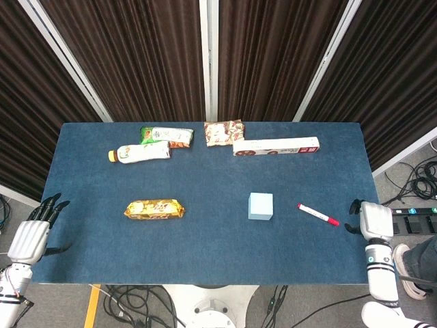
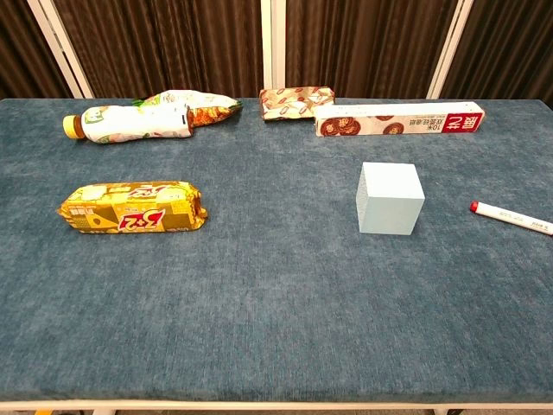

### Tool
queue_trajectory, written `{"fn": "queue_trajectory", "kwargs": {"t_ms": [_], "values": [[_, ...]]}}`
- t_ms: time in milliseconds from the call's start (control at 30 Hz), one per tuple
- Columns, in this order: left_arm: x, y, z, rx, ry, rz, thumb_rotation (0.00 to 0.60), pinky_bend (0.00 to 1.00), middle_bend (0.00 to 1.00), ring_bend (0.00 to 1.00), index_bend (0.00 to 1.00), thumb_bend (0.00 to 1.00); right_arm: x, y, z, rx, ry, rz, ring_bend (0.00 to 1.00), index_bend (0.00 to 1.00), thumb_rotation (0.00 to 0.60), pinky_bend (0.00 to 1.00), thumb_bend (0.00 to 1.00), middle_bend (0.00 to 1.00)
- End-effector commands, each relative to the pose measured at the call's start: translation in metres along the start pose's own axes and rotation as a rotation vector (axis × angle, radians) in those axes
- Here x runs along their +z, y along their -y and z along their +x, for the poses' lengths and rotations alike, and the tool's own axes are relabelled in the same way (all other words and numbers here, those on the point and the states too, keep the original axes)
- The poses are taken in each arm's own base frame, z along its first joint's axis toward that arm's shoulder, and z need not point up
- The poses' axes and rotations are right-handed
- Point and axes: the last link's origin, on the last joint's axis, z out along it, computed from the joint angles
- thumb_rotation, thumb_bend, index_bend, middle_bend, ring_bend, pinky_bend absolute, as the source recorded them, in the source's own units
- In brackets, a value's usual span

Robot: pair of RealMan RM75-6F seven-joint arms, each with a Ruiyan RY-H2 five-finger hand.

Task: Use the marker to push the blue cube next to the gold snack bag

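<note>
White marker with red cap point(image 1: 318, 214) lies just right of the pale blue cube point(image 1: 260, 206); right hand point(image 1: 373, 221) hovers near, empty, grip unclear; left hand point(image 1: 31, 236) open, fingers spread

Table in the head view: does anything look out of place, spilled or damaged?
Nothing stands out. The marker lies flat, right of the blue cube; the gold snack bag lies intact, well left of both.

Both hands same build: white-shelled left hand point(image 1: 31, 238) and right hand point(image 1: 375, 221), black fingers, white ribbed forearms.
</note>
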Motion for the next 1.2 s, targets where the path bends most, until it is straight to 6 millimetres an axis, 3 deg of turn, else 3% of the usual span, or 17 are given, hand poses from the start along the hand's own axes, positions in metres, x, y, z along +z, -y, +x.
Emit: {"fn": "queue_trajectory", "kwargs": {"t_ms": [33,167,367,1200], "values": [[0.000,0.000,0.000,0.000,0.000,0.000,0.600,0.18,0.10,0.03,0.17,0.02,0.008,0.012,-0.004,0.006,0.012,0.015,0.90,0.55,0.600,0.96,0.08,0.49],[0.000,0.000,0.000,0.000,0.000,0.000,0.600,0.18,0.10,0.03,0.17,0.02,0.012,0.024,-0.007,0.026,0.019,0.023,0.91,0.54,0.600,0.96,0.09,0.48],[0.000,0.000,0.000,0.000,0.000,0.000,0.600,0.18,0.10,0.03,0.17,0.02,0.014,0.028,-0.014,0.044,0.056,0.001,0.92,0.42,0.600,0.97,0.11,0.47],[0.000,0.000,0.000,0.000,0.000,0.000,0.600,0.18,0.10,0.03,0.17,0.02,0.020,0.042,-0.028,0.045,0.103,-0.076,0.92,0.45,0.600,0.97,0.15,0.50]]}}
